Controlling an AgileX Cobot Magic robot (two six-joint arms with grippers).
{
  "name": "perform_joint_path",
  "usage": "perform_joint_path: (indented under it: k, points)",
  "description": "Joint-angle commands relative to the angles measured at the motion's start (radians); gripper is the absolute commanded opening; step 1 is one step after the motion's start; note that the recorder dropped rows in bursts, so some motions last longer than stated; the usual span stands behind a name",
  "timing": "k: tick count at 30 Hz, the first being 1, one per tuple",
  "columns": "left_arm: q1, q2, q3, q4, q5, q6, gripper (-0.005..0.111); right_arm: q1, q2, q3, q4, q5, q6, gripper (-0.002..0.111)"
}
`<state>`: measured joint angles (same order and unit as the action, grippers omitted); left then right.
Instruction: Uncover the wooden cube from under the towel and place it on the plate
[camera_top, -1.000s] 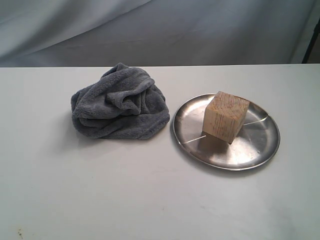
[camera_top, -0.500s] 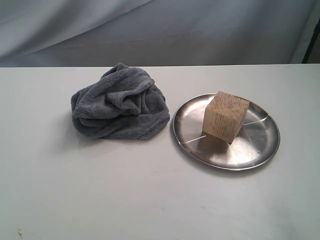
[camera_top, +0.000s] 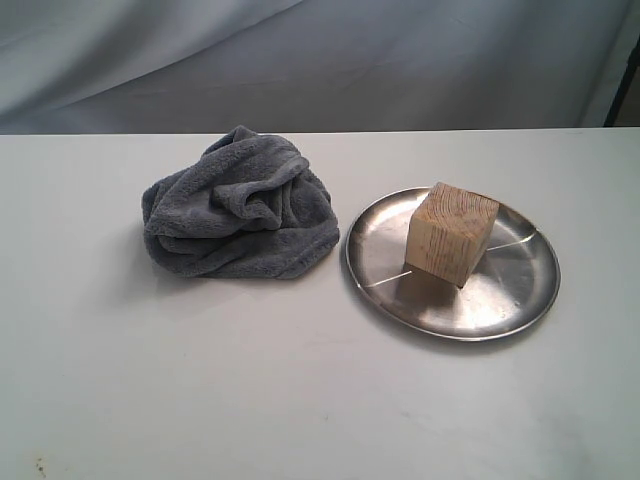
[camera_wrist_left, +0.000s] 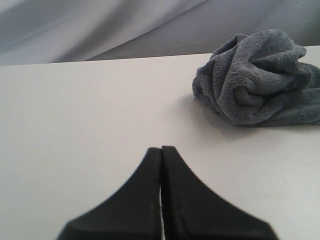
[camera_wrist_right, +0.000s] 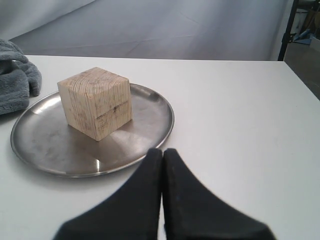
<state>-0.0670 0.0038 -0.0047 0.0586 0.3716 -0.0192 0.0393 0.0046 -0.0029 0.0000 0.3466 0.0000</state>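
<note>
The wooden cube (camera_top: 452, 232) stands uncovered on the silver plate (camera_top: 520, 290), a little left of its centre. The right wrist view shows the same cube (camera_wrist_right: 96, 101) on the plate (camera_wrist_right: 45, 145). The dark grey towel (camera_top: 240, 205) lies bunched on the table to the plate's left, close to its rim; in the left wrist view the towel (camera_wrist_left: 260, 77) shows too. My left gripper (camera_wrist_left: 161, 148) is shut and empty, well back from the towel. My right gripper (camera_wrist_right: 162, 150) is shut and empty, well back from the plate's rim. Neither gripper shows in the exterior view.
A white table (camera_top: 300, 380) carries everything, with a grey cloth backdrop (camera_top: 320, 60) behind its far edge. The table's right edge (camera_wrist_right: 300, 80) runs near a dark stand (camera_wrist_right: 289, 25).
</note>
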Motion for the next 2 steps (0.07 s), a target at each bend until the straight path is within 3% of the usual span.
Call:
perform_joint_path:
  k: [1, 2]
  points:
    - [-0.002, -0.004, 0.005, 0.004, -0.009, -0.003, 0.0, -0.007, -0.005, 0.003, 0.0, -0.003, 0.0, 0.0]
    - [-0.002, -0.004, 0.005, 0.004, -0.009, -0.003, 0.0, -0.007, -0.005, 0.003, 0.0, -0.003, 0.0, 0.0]
